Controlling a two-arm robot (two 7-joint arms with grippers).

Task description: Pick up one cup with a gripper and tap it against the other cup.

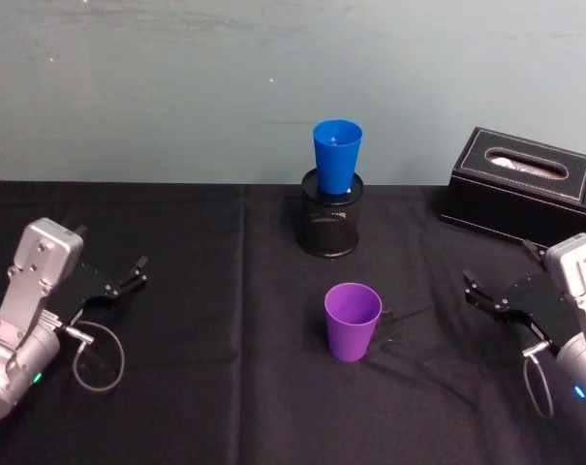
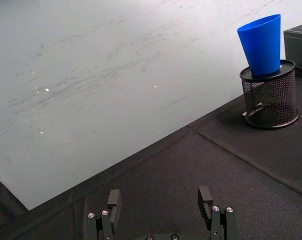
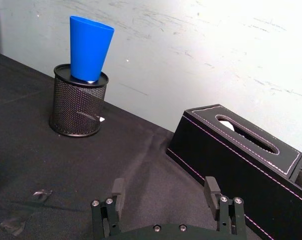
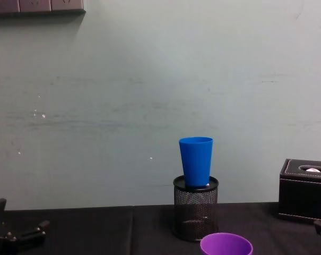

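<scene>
The purple cup (image 1: pixel 352 322) stands upright on the cloth (image 1: pixel 225 387), on the robot's side of the holder (image 1: pixel 329 225) and a touch to its right. The blue cup (image 1: pixel 337 155) stands rim-up with its base on top of the upturned holder, so all of its wall is clear above the mesh rim.

Neither arm has started. The right gripper (image 1: pixel 472 293) sits low, well to the holder's right and nearer the robot, with its jaws spread wide and nothing between them. The left gripper (image 1: pixel 130 275) is as far off on the holder's left, likewise wide open and empty.

The right one looks handier to you, since the purple cup lies on its side of the holder. Bring it in level from the right and put one finger each side of the wall, below the rim where the taper gives more bite. Close gently, as the thin plastic will likely flex or pop out if pinched hard. Lift straight up until the cup is above the holder's rim before moving in.

Tap lightly, wall to wall. The blue cup probably only rests loose on top of the holder and may tip. Keep your wrist away from the box (image 1: pixel 525 184) on the holder's right.
</scene>
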